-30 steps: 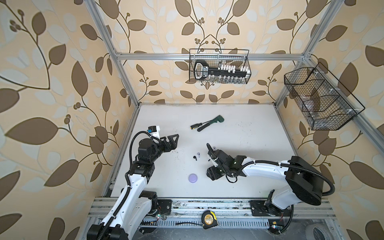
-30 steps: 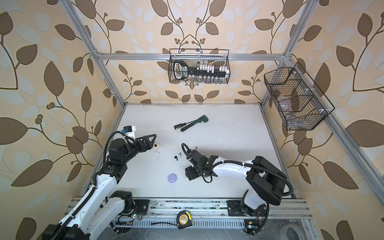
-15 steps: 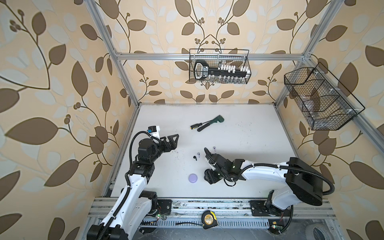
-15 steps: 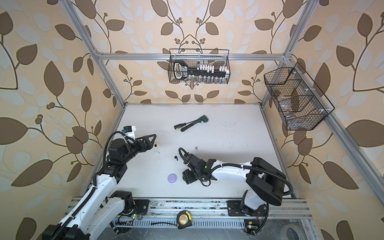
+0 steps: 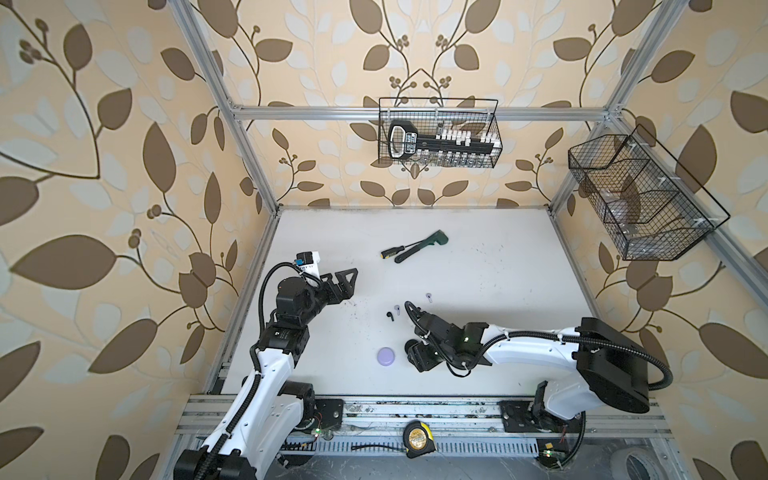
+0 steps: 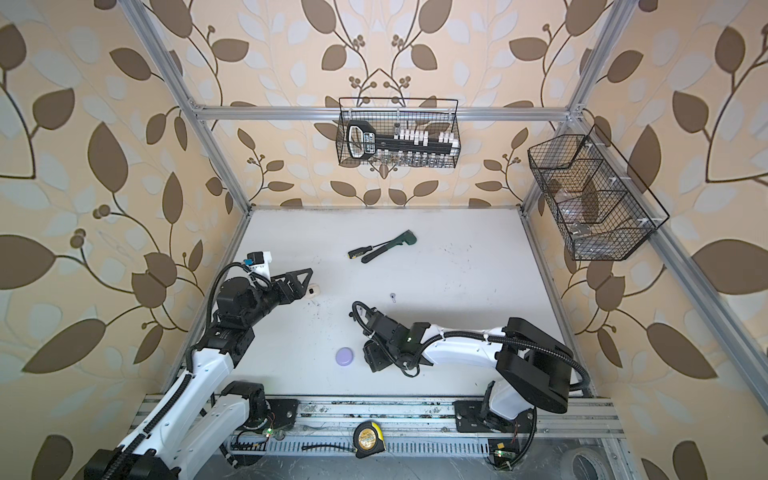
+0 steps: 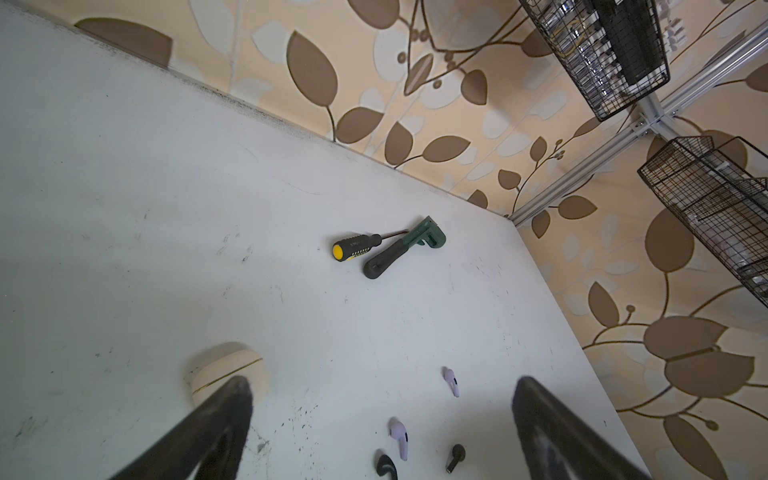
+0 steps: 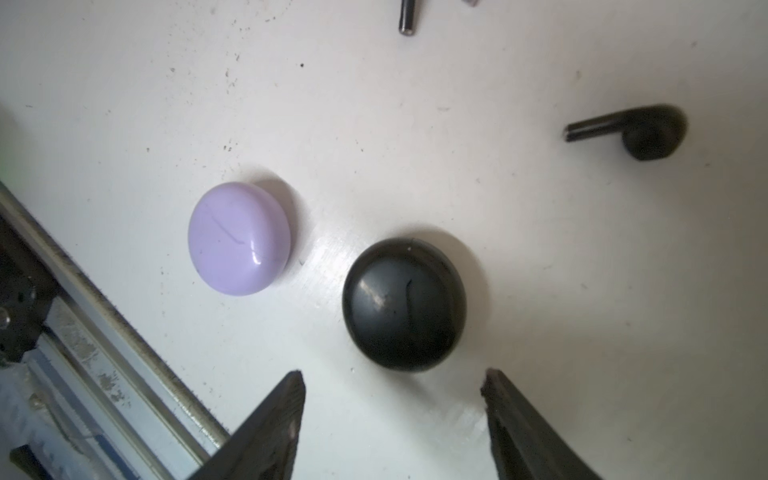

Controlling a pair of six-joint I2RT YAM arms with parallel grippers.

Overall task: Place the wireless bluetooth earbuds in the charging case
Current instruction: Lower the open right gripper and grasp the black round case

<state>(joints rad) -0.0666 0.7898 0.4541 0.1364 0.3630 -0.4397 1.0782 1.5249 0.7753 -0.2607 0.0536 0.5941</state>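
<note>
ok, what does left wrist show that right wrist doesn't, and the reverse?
Left wrist only: cream case, two lilac earbuds, screwdriver, green wrench, wire baskets. Right wrist only: lilac case and black case, both closed, just ahead of the open right tool. Both: white table and, apparently, the black earbuds.

Table (image 5: pixel 519 266) back-right corner and back half of right edge bare, wide passage. Back-edge middle: screwdriver (image 5: pixel 392 252) and green tool (image 5: pixel 422 245) side by side. Mid-table: loose earbuds (image 5: pixel 397 308). Front edge: lilac case (image 5: pixel 386 356), black case (image 8: pixel 405 303) just beside, narrow gap. Cream case (image 7: pixel 226 370) near left edge. Right arm (image 5: pixel 528 353) lies low across front-right.
</note>
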